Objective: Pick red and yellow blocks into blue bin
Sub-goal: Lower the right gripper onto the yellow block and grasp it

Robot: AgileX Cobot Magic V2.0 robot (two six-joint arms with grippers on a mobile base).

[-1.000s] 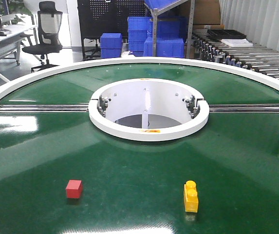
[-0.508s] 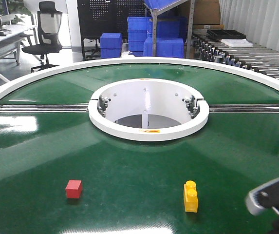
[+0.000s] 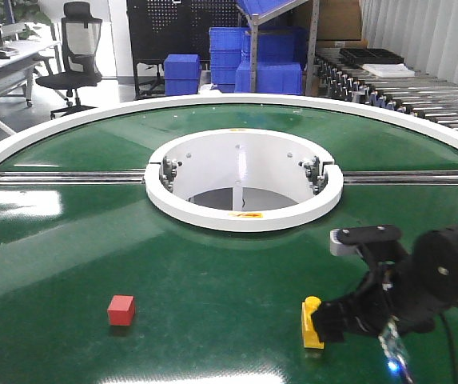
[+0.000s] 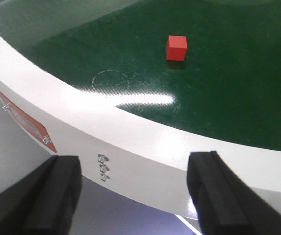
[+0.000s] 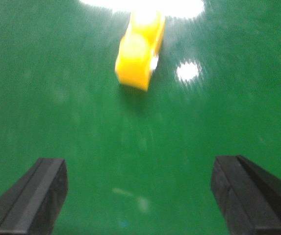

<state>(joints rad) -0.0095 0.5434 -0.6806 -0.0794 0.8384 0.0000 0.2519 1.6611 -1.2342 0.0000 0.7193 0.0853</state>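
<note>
The right gripper [image 3: 327,322] had swung in beside the glossy, studded yellow brick [image 3: 309,333], jaws apart; left gripper [image 4: 134,196] likewise spread.

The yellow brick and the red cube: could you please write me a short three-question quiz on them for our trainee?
1. True or false: the right pincer is shut on the yellow brick.
2. Which block shows in the left wrist view? A. red cube B. yellow brick C. both
3. Fill in: in the front view, the yellow brick lies to the red cube's ____.
Key: 1 false, the pincer is open and the brick lies ahead of it; 2 A; 3 right.
</note>
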